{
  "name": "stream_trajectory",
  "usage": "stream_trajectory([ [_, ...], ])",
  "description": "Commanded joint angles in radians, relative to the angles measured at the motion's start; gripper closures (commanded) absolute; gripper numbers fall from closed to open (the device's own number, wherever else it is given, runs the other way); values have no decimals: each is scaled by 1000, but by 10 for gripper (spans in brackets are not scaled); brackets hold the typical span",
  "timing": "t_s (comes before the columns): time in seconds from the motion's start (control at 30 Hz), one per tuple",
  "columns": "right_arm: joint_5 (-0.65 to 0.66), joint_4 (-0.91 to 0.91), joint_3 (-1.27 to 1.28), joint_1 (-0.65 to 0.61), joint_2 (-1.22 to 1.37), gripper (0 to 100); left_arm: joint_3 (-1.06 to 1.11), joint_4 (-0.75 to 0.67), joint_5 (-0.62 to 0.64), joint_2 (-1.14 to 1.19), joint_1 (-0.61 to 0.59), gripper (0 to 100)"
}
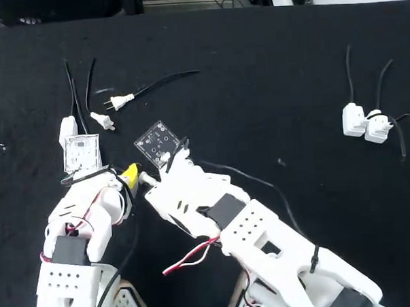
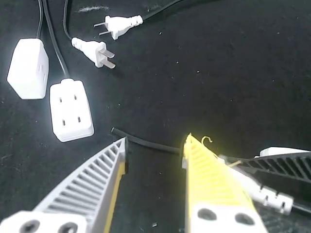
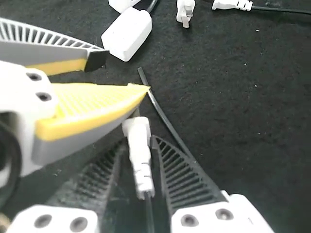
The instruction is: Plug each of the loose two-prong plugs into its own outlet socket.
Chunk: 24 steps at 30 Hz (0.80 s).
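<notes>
Black cloth (image 1: 256, 76) covers the whole table. Closest to the arm bases, the two grippers meet tip to tip, left of the table's middle. The right gripper (image 3: 139, 144) is clenched on a white plug (image 3: 137, 131), pinched lengthwise between its black fingers, with the plug's front end pointing towards the other claw. The left gripper (image 2: 156, 141) is released, its grey and yellow fingers partly open. A thin black cable (image 2: 146, 142) lies on the cloth and crosses the gap between them. Its yellow finger (image 3: 97, 109) sits just beside the front end of the held plug.

Just beyond the left claw lies a face-up outlet (image 2: 72, 110), four slots showing. A second outlet block (image 2: 28, 68) is close beside it, its sockets turned out of sight. Past these, the nearer loose plug (image 2: 92, 51) lies flat on the cloth with both prongs bare, and the farther loose plug (image 2: 119, 26) lies near it, also unplugged. Black cords trail away from both.

Well apart, at the far right of the table, a pair of white blocks (image 1: 364, 123) sit touching each other with black cords attached. I cannot tell whether one is plugged into the other.
</notes>
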Motion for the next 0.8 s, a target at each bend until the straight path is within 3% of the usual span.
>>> stream_trajectory([
  [0.0,-5,-51,-28,46,-47,988,1,15,-14,6,-5,801],
  [0.3,115,129,-38,86,-44,988,-82,12,14,6,-174,801],
  [0.5,129,519,-252,270,-42,988,-58,12,87,6,-237,801],
  [0.63,133,796,-421,299,-38,988,-48,12,87,6,-232,801],
  [0.77,279,848,-406,304,41,988,-44,17,87,6,-236,801],
])
